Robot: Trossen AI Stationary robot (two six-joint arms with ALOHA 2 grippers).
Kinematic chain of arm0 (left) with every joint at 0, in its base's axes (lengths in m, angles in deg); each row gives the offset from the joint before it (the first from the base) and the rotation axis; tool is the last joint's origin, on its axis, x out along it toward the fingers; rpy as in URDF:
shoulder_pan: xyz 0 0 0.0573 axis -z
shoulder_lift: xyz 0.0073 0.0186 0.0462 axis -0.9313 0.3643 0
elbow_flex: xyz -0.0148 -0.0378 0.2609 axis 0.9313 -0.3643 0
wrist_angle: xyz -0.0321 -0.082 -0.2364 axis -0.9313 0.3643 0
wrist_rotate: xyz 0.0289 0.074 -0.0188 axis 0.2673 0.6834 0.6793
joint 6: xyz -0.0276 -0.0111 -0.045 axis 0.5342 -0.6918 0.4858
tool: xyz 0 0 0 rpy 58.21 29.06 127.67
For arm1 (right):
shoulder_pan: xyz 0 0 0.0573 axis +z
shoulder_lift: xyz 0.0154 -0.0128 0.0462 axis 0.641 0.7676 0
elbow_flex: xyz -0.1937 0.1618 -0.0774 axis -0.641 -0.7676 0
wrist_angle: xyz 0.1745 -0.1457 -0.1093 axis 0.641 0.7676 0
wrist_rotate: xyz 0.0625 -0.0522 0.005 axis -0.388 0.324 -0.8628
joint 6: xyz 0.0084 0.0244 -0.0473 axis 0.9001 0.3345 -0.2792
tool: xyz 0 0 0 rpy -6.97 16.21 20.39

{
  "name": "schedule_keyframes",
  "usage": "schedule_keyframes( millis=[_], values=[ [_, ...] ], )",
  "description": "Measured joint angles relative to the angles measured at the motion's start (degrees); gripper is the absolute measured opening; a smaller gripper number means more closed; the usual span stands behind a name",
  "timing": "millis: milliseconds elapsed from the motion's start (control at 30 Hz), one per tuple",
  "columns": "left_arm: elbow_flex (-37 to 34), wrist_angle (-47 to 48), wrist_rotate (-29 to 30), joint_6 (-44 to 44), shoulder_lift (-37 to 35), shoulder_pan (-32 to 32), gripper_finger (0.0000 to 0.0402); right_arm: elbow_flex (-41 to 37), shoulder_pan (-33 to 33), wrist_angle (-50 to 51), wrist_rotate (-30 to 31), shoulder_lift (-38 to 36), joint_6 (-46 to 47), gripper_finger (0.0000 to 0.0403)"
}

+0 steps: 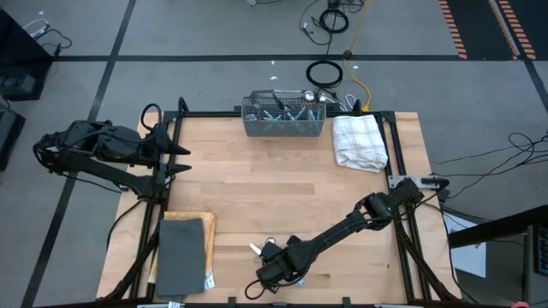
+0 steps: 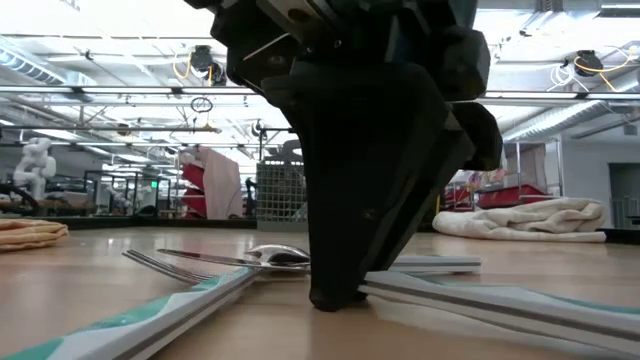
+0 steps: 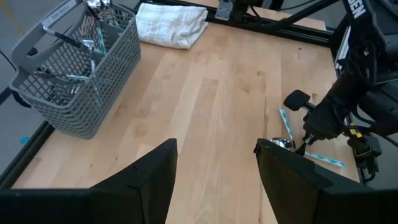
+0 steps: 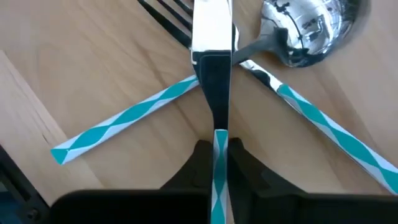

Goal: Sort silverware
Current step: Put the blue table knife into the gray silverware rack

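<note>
Right tool [image 4: 220,155] pinches the teal-and-white striped handle of a silver knife [image 4: 212,37] at 6 o'clock on the wooden tabletop [image 1: 282,188]; its long axis runs straight out from the fingers, over a crossed fork [image 4: 118,127] and spoon [image 4: 305,28]. Left tool [image 1: 181,159] waits spread at 9 o'clock, far off.

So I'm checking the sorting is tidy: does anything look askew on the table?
Yes. Near the front edge, a fork, knife and spoon lie crossed over one another, not side by side. The right gripper is shut on the knife's handle.
</note>
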Motion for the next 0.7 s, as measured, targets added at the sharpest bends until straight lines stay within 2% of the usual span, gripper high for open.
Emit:
schedule_keyframes(
  millis=[267, 367, 500, 700],
  values=[
    [0.0, 0.0, 0.2, -1.1, 0.0, 0.0, 0.0224, -0.8, 0.0, 1.4, 5.1, -6.9, 0.1, 0.0002],
    [0.0, 0.0, 0.2, -1.1, 0.0, 0.0, 0.0224, -0.4, -0.2, 0.6, 10.4, -11.2, -0.1, 0.0002],
    [0.0, -0.1, 0.8, -1.0, 0.0, 0.0, 0.0224, -0.4, -1.9, 1.8, 20.4, -15.4, -3.8, 0.0001],
    [0.0, -0.1, 3.5, -1.0, 0.0, 0.0, 0.0224, -0.3, -9.7, 3.6, 31.4, -22.2, -16.5, 0.0001]
  ],
)
